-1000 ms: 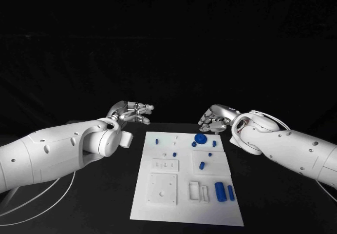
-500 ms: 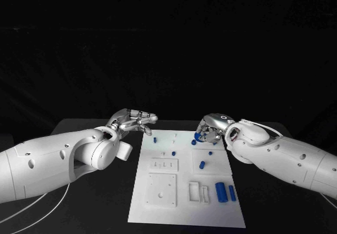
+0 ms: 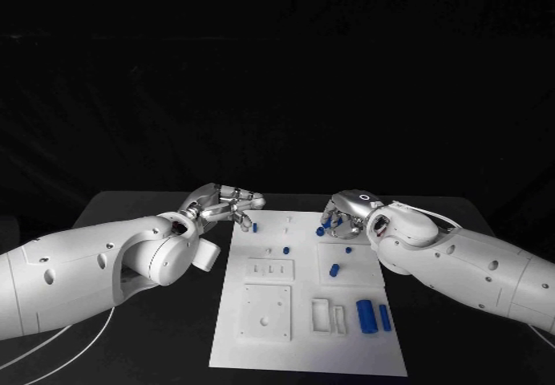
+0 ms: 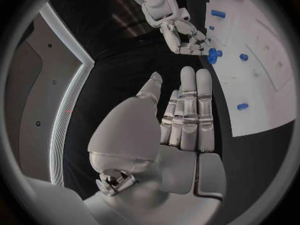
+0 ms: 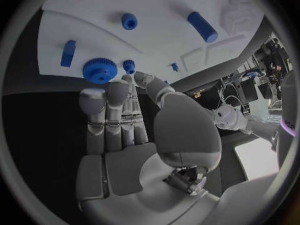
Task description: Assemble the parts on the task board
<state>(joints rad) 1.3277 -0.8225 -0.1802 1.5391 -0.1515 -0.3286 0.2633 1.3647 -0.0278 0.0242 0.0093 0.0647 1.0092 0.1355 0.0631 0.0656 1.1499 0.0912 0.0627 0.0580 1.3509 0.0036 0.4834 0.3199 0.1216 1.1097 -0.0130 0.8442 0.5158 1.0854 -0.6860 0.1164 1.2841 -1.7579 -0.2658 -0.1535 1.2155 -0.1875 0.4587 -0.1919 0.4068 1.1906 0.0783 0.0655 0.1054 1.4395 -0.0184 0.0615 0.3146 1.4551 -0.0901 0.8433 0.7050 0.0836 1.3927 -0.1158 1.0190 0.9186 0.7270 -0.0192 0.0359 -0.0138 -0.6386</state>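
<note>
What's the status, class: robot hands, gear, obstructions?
Left robot hand open, off board. Right robot hand open at blue gear, not gripping. Task board unobstructed.

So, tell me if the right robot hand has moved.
Yes: the right robot hand came nearer, from beyond the task board's far edge to over it.
</note>
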